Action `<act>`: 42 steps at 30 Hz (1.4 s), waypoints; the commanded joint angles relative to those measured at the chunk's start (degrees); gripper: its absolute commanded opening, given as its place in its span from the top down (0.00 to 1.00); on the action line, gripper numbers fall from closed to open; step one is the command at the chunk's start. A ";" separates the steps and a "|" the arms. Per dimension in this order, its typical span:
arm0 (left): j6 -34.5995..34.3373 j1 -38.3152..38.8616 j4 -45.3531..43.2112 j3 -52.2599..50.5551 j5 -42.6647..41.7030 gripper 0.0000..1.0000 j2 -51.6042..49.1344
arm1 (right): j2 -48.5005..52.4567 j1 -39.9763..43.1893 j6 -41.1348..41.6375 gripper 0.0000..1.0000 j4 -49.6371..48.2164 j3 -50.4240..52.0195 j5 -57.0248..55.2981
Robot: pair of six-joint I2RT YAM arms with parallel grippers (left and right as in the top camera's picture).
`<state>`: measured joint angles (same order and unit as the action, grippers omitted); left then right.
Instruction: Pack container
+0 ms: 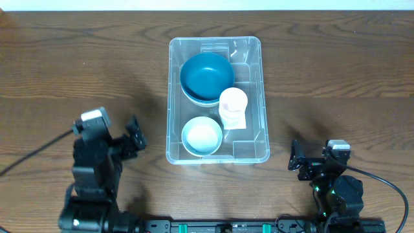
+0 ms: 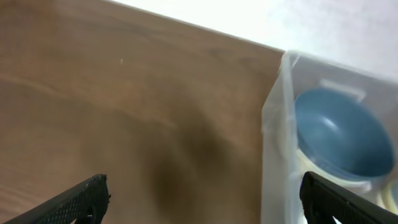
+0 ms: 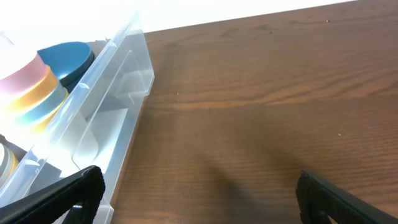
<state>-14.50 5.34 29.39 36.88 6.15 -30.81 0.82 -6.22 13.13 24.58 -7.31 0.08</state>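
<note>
The clear plastic container (image 1: 249, 52) stands at the table's middle. Inside it sit a dark blue bowl (image 1: 207, 76) at the far end, a light blue bowl (image 1: 202, 136) at the near end, and a stack of pale cups (image 1: 233, 107) beside them. My left gripper (image 1: 134, 137) is open and empty, left of the container. In the left wrist view (image 2: 202, 199) the container wall (image 2: 277, 124) and blue bowl (image 2: 339, 134) show on the right. My right gripper (image 1: 299, 158) is open and empty, right of the container. In the right wrist view (image 3: 199, 199) the container (image 3: 118, 81) is on the left.
The brown wooden table (image 1: 77, 58) stretches on both sides of the container. A black cable (image 1: 32, 155) runs off from the left arm, and another (image 1: 388, 184) from the right arm.
</note>
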 commanded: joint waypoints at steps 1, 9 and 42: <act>1.40 -0.31 -0.90 -5.27 -0.61 0.02 5.31 | -0.48 0.26 -0.79 0.01 -0.07 0.20 0.17; 1.38 -0.68 -1.49 -15.72 -0.63 0.02 17.38 | -0.48 0.26 -0.79 0.01 -0.07 0.20 0.17; 1.36 -0.68 -1.40 -28.85 -2.10 0.01 30.58 | -0.48 0.26 -0.79 0.01 -0.07 0.20 0.17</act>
<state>-13.63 4.97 28.03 8.86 4.45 -0.62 0.82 -6.22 13.10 24.58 -7.31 0.10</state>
